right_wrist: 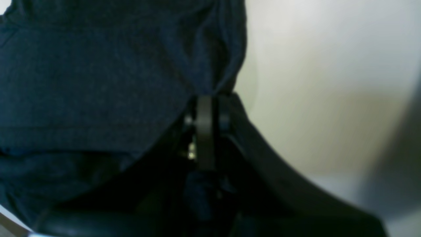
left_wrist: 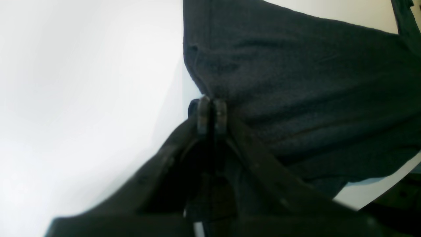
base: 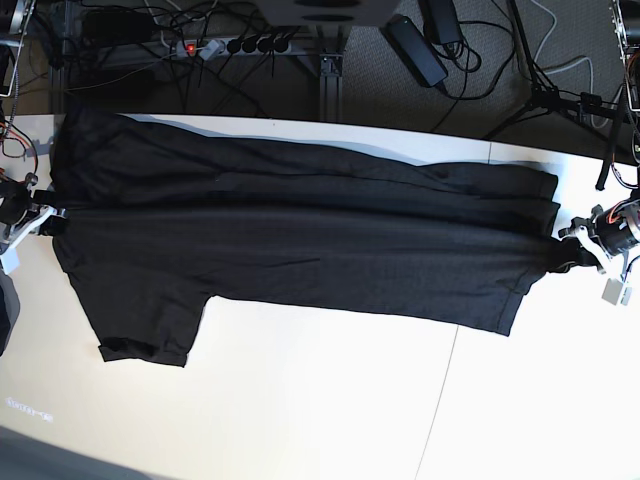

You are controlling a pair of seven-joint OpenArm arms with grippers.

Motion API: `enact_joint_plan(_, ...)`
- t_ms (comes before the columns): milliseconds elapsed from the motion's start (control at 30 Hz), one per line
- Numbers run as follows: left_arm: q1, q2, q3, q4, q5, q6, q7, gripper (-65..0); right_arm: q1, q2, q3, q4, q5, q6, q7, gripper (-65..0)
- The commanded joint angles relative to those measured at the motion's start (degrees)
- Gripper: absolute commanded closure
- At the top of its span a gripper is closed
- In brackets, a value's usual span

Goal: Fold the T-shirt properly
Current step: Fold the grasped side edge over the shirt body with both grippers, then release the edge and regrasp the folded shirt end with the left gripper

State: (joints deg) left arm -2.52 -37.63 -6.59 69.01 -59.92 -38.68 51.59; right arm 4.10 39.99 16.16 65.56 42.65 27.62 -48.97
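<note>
- The T-shirt [base: 300,235] lies stretched across the white counter [base: 330,410], its long axis running from 9 o'clock to 3 o'clock in the base view, slightly tilted so the 3 o'clock end sits lower.
- It already looks doubled lengthwise: a far band overlaps along the 12 o'clock side, and one sleeve [base: 145,335] sticks out toward 6 o'clock near the 9 o'clock end.
- The right pincer [base: 50,222] is at the 9 o'clock end of the cloth. In the right wrist view its jaws are pressed together on a bunched edge of the T-shirt [right_wrist: 98,72], with fabric spreading away toward 10 o'clock.
- The left pincer [base: 568,250] is at the 3 o'clock end, by the hem. In the left wrist view the left pincer [left_wrist: 212,113] is clamped narrow on the edge of the T-shirt [left_wrist: 296,82], the cloth fanning out toward 1 o'clock.
- So the shirt lies between the two pincers, each holding one end of the same long axis; neither arm is nearer, and the cloth looks close to taut between them.
- My judgement: the coming move turns on that shared axis. Both ends would have to travel together toward 6 o'clock or 12 o'clock to lay another lengthwise fold; unequal travel would skew the edge.
- The loose sleeve at 6 o'clock could drag or flip.
</note>
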Motion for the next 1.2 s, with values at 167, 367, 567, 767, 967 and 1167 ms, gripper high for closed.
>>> enact_joint_plan(167,-0.22,-1.44,-0.94,0.92,-0.46,-1.32,-1.20,-30.3,0.96,1.79,0.72,0.31,-3.34,4.11,4.26,-19.9)
enact_joint_plan(367,-0.39,-1.44,-7.58,0.92,-0.44,-1.32,-4.33,-30.3,1.14,2.05,0.74,0.33,-3.17,4.11,5.70,-35.9)
enact_joint_plan(567,-3.08,-0.90,-7.61,0.90,2.19,-1.32,-5.75,-30.4,3.78,2.03,0.76,0.33,-2.56,4.09,5.95,-35.9)
enact_joint_plan(767,-8.57,1.51,-0.09,-0.79,11.21,-0.63,-9.27,-30.4,9.31,2.05,0.76,0.31,-2.38,4.09,5.88,-35.9)
enact_joint_plan(967,-15.32,5.49,4.07,-10.38,15.26,-0.11,-9.16,-30.4,12.61,2.05,0.74,-0.50,-3.28,4.07,5.88,-35.9)
enact_joint_plan(1167,-19.56,8.26,4.76,-20.50,16.74,-0.13,-9.94,-30.4,12.37,2.03,0.76,-1.14,-3.21,4.07,5.81,-35.9)
